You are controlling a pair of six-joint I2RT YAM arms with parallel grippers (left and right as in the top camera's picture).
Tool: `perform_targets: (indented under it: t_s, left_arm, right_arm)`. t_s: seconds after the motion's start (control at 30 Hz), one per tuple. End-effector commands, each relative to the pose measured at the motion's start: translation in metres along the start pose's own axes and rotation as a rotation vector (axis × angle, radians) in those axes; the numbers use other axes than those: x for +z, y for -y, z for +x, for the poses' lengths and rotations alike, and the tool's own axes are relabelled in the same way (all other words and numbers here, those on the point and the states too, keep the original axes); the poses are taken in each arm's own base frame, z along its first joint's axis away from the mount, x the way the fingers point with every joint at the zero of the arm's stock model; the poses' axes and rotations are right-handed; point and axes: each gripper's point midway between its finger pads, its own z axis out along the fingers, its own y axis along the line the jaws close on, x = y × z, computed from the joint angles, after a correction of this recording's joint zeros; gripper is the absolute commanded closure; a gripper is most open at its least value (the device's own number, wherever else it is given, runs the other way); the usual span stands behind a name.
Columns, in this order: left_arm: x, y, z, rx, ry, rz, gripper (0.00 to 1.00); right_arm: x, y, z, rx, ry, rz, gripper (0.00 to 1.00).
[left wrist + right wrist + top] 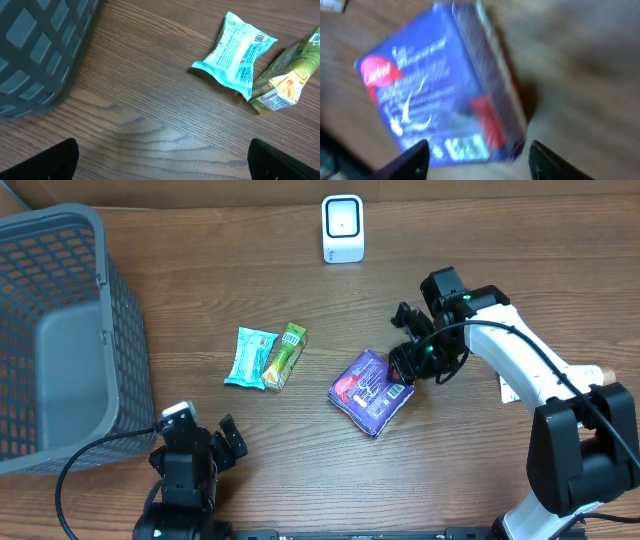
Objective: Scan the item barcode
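I judge nothing scanned yet: my right gripper (405, 368) straddles the pack (365, 388), clamped or not I cannot tell, scanner (342, 228) well ahead; left gripper (165, 167) gapes.

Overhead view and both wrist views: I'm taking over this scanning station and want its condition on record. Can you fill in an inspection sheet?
Surface: wooden table, dark grain.
Job's things: purple packet lying flat, right of centre; teal packet and green packet touching side by side, left of centre; white scanner upright at the far edge.
Clutter: grey basket at the left edge.
Grippers: left gripper, jaws wide open over bare wood; right gripper at the purple packet's end, jaws apart, contact unclear through blur.
Cables: black cable looping from the left gripper past the basket; arm cable running back from the right gripper.
Surroundings: nothing seen.
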Motion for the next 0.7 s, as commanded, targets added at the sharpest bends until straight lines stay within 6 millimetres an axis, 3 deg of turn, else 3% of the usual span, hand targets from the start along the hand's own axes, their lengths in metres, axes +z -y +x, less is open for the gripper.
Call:
perform_targets:
  t_s: [0.0, 0.17, 0.37, 0.43, 0.67]
  left_arm:
    - [0.0, -0.001, -0.002, -0.019, 0.015, -0.007, 0.0]
    - [0.0, -0.001, -0.002, -0.019, 0.015, -0.007, 0.0]
    - [0.0, -0.001, -0.002, -0.019, 0.015, -0.007, 0.01]
    - [0.0, -0.001, -0.002, -0.019, 0.015, -0.007, 0.0]
    - [0.0, -0.001, -0.002, -0.019, 0.015, -0.006, 0.0]
  right_arm:
    - [-0.011, -0.015, 0.004, 0.05, -0.014, -0.066, 0.55]
    - [-0.009, -0.014, 0.015, 0.149, -0.06, -0.054, 0.79]
    - [0.009, 0.018, 0.04, 0.283, -0.12, 0.12, 0.86]
    - [0.015, 0.021, 0.046, 0.296, -0.133, 0.124, 0.87]
    - [0.027, 0.027, 0.03, 0.34, -0.046, 0.118, 0.87]
